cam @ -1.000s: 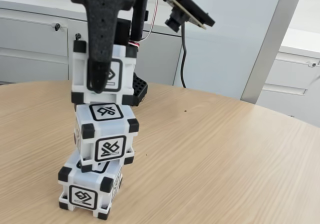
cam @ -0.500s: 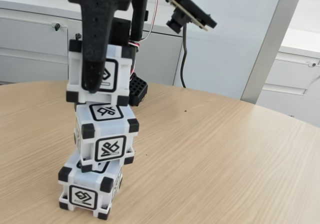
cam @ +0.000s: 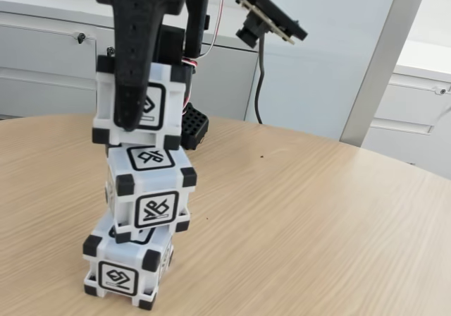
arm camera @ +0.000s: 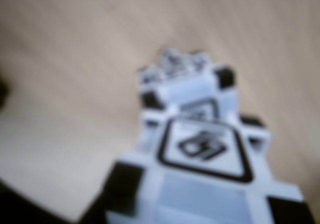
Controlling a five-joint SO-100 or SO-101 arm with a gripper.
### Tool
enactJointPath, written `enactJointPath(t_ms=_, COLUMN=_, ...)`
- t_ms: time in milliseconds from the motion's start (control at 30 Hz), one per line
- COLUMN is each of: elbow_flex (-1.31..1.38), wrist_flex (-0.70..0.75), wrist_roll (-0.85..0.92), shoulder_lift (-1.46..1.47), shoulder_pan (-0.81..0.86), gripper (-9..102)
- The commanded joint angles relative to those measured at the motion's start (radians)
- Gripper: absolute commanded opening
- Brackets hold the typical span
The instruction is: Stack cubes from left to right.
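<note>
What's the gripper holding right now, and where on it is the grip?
The gripper holds the top cube, one black finger pressed down its front face over the glyph; the opposite finger is hidden behind. The cube sits at the middle cube's top.

Under me spreads a light wood-grain counter (cam: 317,210) with a rounded far edge curving down toward the right in the fixed view. Directly on it, at the near left, rests the bottom cube (cam: 127,266) of a stack, white with black corner blocks, its near lower corner close to the picture's bottom edge. A small dark speck (cam: 262,155) lies on the bare wood farther back, right of the stack; in the wrist view the counter (arm camera: 75,59) is a blurred tan surface.
</note>
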State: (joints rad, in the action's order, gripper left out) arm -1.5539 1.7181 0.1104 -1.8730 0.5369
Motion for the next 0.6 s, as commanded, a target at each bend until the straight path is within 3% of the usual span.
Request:
enactJointPath(t_ms=0, elbow_flex=0.025, wrist_flex=-0.005, wrist_roll=-0.014, shoulder_lift=-0.011, shoulder_pan=-0.005, gripper=18)
enactJointPath(t_ms=567, elbow_flex=0.026, wrist_flex=-0.034, wrist_roll=-0.040, shoulder_lift=-0.011, shoulder_pan=-0.011, gripper=18)
